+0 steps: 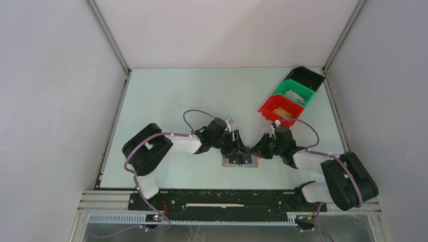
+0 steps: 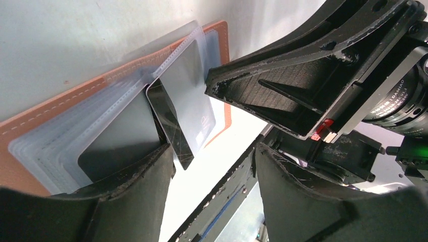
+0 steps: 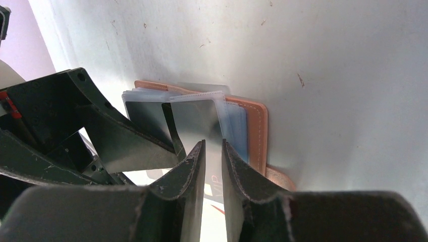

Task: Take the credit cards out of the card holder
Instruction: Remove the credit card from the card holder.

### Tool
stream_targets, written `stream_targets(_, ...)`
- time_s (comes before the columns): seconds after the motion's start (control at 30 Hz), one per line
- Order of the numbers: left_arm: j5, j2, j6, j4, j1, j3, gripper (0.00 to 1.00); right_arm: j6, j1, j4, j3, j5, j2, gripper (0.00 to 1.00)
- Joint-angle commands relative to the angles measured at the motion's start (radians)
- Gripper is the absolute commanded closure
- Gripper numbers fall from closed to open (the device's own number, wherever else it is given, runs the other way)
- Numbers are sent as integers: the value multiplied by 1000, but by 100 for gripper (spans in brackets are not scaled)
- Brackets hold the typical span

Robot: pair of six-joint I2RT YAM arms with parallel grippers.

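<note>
The card holder (image 1: pixel 240 163), a brown wallet, lies open on the table near the front edge, its clear sleeves fanned out (image 2: pixel 60 136). A black card (image 2: pixel 170 123) stands tilted up out of the sleeves; it also shows in the right wrist view (image 3: pixel 173 132). A pale blue-grey card (image 2: pixel 189 85) lies on the sleeves. My left gripper (image 1: pixel 236 149) is part open, its left finger (image 2: pixel 126 196) resting on the sleeves beside the black card. My right gripper (image 1: pixel 263 147) has a narrow gap between its fingers (image 3: pixel 189 171), tips over the pale card (image 3: pixel 197 121), nothing between them. No tan card shows at the wallet.
A red bin (image 1: pixel 279 109), a green bin (image 1: pixel 294 94) and a black bin (image 1: pixel 305 76) stand in a row at the back right. The wallet's strap tab (image 3: pixel 276 177) lies beside my right gripper. The table's front rail (image 1: pixel 227 200) is just in front of the wallet.
</note>
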Motion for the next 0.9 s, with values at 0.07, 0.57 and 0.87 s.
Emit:
stream_targets(0.07,-126,1,33,-101,6,-15,32,-18,-6,-61,-31,16,24,73)
stream_targets(0.57,-281,-1,133,-432,-23,121,31,-11,-3,-64,-29,17,33,73)
stream_targets(0.87,-255,49,140,-437,-24,149,31,-10,-1,-65,-27,15,39,73)
